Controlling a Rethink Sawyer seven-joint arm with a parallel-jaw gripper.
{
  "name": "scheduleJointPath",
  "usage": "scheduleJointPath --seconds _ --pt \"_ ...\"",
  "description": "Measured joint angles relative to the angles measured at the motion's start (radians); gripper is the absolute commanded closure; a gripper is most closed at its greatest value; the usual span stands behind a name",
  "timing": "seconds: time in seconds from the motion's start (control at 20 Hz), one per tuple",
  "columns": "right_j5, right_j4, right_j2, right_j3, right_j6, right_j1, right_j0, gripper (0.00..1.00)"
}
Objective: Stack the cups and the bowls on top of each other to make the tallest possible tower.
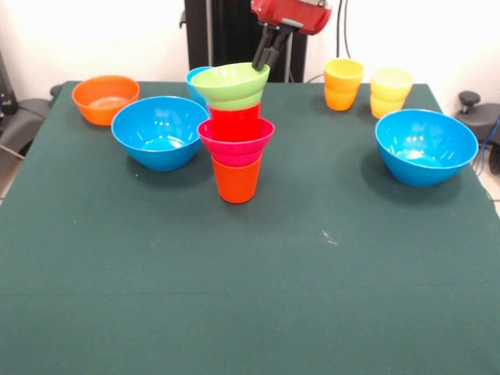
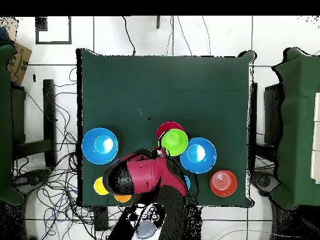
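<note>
Lime-green bowl (image 1: 230,84), tilted atop your tower (image 1: 236,141) at mid-worktop (image 1: 250,297), sits pinched at its far rim by the jaws (image 1: 264,56) (light, stiff, slippery plastic; hold the rim, release gently).

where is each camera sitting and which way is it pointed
Front view: sits across the table, facing the tower at its centre; of the robot only the red wrist and the tool show, gripping the lime-green bowl by its rim.
Overhead view: hangs above the table, looking straight down; the red and black arm reaches in from the bottom edge.
Shared: both show the tower topped by the lime-green bowl, two large blue bowls and the orange bowl.
</note>
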State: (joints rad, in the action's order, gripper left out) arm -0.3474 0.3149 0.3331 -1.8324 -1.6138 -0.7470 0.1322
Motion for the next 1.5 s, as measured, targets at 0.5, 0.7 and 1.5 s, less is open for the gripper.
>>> scheduleJointPath --seconds 0.5,0.7,1.5 --pt "0.000 0.000 0.001 0.000 0.000 0.000 0.000 1.00" --pt "0.000 0.000 0.001 0.000 0.000 0.000 0.000 1.00" --pt "0.000 0.000 0.001 0.001 0.000 0.000 0.000 0.00"
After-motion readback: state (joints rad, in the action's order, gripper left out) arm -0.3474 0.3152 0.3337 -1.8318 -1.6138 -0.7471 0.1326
